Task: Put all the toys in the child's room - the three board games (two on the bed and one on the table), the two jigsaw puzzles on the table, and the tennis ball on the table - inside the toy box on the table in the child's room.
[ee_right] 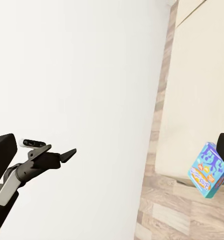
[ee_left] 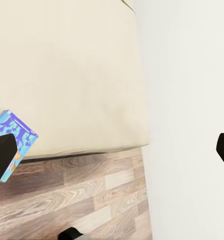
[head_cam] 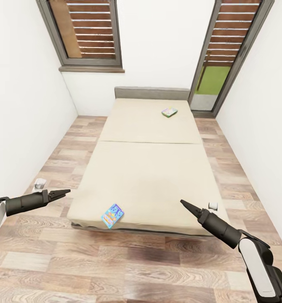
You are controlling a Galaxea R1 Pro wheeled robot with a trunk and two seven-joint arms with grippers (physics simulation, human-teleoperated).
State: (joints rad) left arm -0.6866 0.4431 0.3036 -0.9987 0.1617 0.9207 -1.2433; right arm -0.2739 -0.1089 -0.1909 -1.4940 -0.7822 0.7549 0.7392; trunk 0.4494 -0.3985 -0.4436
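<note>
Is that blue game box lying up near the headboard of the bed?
No, the blue game box lies at the bed's near edge, far from the headboard.

- Blue board game, lying at the near edge of the bed: the cover carries bright cartoon print, and any lettering on it is too small and blurred to read.
- White-green board game, lying near the head of the bed: the cover print is likewise illegible.
- No other text, label, brand, number or sign can be read.
</note>
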